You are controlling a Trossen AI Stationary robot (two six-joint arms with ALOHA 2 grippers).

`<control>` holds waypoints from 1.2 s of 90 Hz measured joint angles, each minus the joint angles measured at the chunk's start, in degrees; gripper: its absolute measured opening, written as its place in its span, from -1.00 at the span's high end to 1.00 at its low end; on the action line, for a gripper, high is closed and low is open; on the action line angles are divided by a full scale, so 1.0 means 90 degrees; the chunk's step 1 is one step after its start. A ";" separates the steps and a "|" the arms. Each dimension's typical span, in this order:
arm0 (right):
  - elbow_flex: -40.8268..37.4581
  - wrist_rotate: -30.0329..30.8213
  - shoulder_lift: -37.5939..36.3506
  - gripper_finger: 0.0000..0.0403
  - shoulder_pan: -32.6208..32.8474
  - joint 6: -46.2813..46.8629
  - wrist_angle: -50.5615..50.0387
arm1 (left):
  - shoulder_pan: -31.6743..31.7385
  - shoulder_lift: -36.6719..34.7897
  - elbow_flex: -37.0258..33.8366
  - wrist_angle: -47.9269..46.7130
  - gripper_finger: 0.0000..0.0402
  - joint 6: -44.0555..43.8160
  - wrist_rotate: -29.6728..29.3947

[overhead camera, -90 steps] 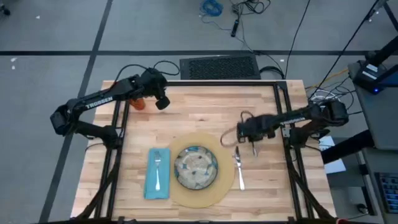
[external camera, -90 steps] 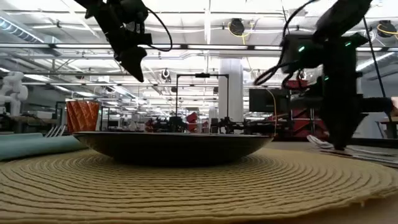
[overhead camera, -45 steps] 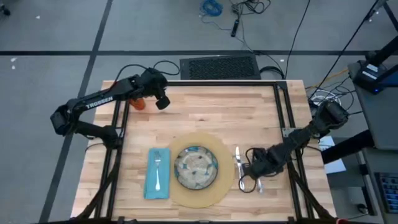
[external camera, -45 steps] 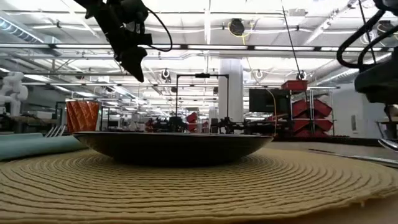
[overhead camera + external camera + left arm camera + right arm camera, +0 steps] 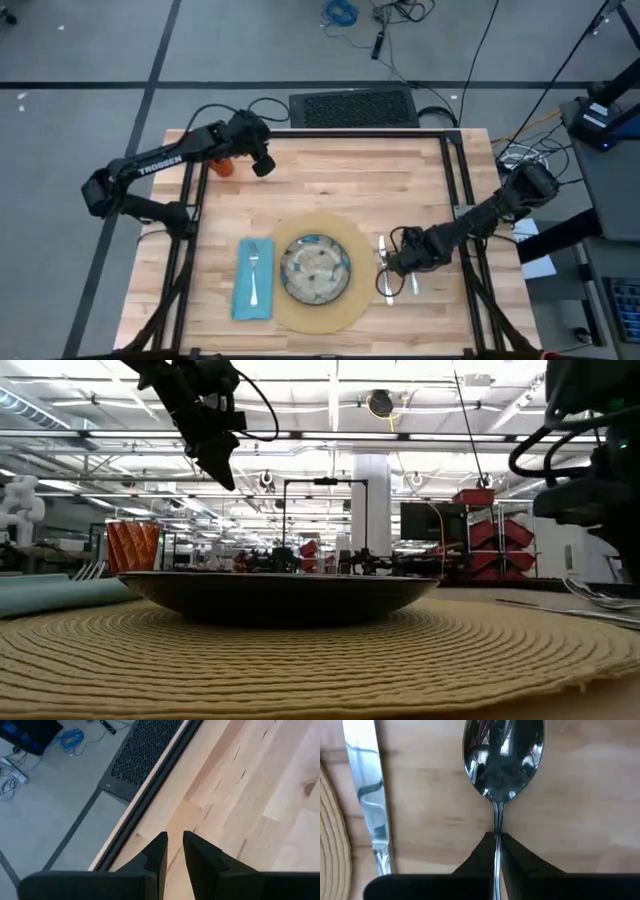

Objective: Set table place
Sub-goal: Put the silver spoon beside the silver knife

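the right gripper (image 5: 496, 851), pinching the spoon (image 5: 502, 760) by its handle just beside the knife (image 5: 367, 795), should lower it flat and parallel to the knife before letting go.

The spoon (image 5: 503, 760) handle runs out of sight between the right gripper (image 5: 496, 851) fingers, and the knife (image 5: 367, 795) is cut off at both ends.

White "TROSSEN" lettering along the left arm (image 5: 160, 163), no other readable text
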 joint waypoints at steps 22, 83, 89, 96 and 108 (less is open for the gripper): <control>0.0012 -0.0062 0.0044 1.00 -0.0048 -0.0115 0.0322 | -0.0005 0.0000 0.0000 -0.0157 0.75 0.0002 0.0000; 0.0019 -0.0059 0.0140 0.87 0.0092 0.0164 0.0588 | -0.0005 0.0000 0.0000 -0.0155 0.75 0.0002 0.0001; 0.0019 -0.0044 0.0141 0.79 0.0092 0.0165 0.0607 | -0.0005 0.0000 0.0000 -0.0155 0.75 0.0002 0.0002; 0.0022 -0.0039 0.0141 0.70 0.0092 0.0101 0.0626 | -0.0005 0.0000 0.0000 -0.0155 0.75 0.0003 0.0002; 0.0022 -0.0025 0.0141 0.58 0.0090 0.0040 0.0667 | -0.0005 0.0000 0.0000 -0.0155 0.75 0.0005 0.0002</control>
